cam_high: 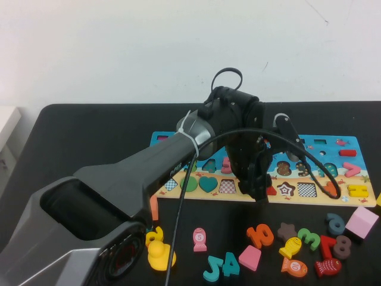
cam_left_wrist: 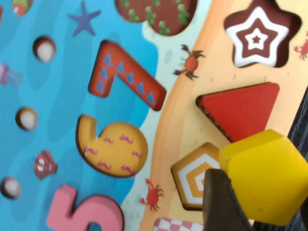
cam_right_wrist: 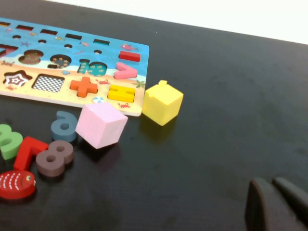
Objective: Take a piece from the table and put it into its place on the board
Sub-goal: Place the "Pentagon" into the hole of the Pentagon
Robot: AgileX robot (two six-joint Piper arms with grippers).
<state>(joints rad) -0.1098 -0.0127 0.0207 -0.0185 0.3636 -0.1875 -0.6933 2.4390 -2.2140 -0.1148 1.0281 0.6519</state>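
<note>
the left gripper held one yellow pentagon piece over the board's sandy near strip, just beside its one five-sided place. the right gripper hovered over the worktop, narrow, beyond two cubes.

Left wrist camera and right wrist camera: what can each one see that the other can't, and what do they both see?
Only the left wrist view shows the yellow pentagon block held in the left gripper beside the pentagon cut-out, and the red triangle.

Only the right wrist view shows the pink cube, the yellow house-shaped block and the shut right gripper above the table.

Both show the board and its star cut-out.
</note>
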